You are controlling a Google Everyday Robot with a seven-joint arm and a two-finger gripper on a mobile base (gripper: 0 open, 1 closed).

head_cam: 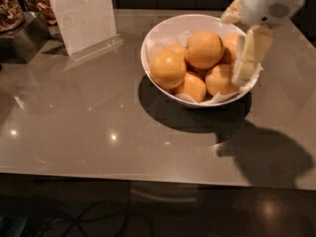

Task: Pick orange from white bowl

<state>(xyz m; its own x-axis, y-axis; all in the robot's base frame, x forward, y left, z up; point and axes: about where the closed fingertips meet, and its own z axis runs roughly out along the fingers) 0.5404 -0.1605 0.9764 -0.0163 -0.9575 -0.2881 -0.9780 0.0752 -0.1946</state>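
Note:
The white bowl (147, 43), lined with crinkled white paper, stands on the grey table at the back centre-right. It holds several oranges. The largest orange (204, 49) sits on top in the middle. Others lie left (168, 68), front (191, 87) and right (220, 79) of it. My gripper (236, 47) hangs over the bowl's right side, above the right-hand oranges. It is open and empty. One pale finger (249, 56) points down over the rim, the other (230, 12) sticks out to the upper left. It hides part of the far right orange.
A clear sign holder with a white sheet (82, 15) stands at the back left. A jar of nuts (9, 6) sits on a metal stand (23, 39) at the far left. The table's front edge (148, 177) runs across the lower part of the view.

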